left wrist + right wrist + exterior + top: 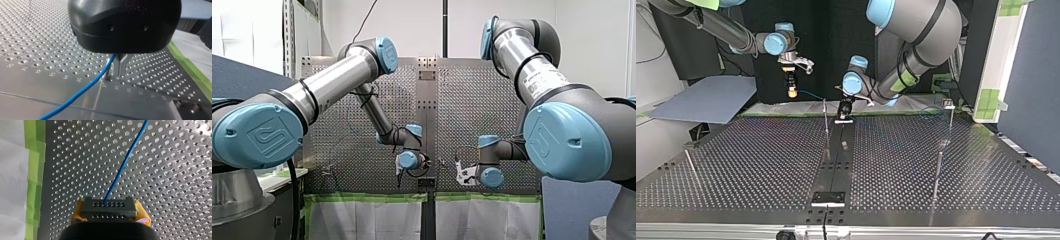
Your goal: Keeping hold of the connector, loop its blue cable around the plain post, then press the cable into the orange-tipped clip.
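Note:
Yellow pads of my right gripper [109,216] are shut on the grey connector [108,207], and the blue cable [125,162] runs straight ahead from its face. In the top view that gripper [792,91] hangs above the table's far edge; the cable [811,93] slopes from it toward a thin post [826,120] with a reddish tip. My left gripper [844,116] reaches down to the plate just beside that post. Its metal fingers [122,66] are shut. The cable [82,91] runs along their side past a short pin [109,75]; whether it is pinched is hidden.
More thin posts stand at the top view's right [950,122], lower right [938,170] and left [691,167]. A dark centre strip [836,165] runs toward a black block [828,198]. A green-taped edge [35,170] borders the perforated plate [175,182].

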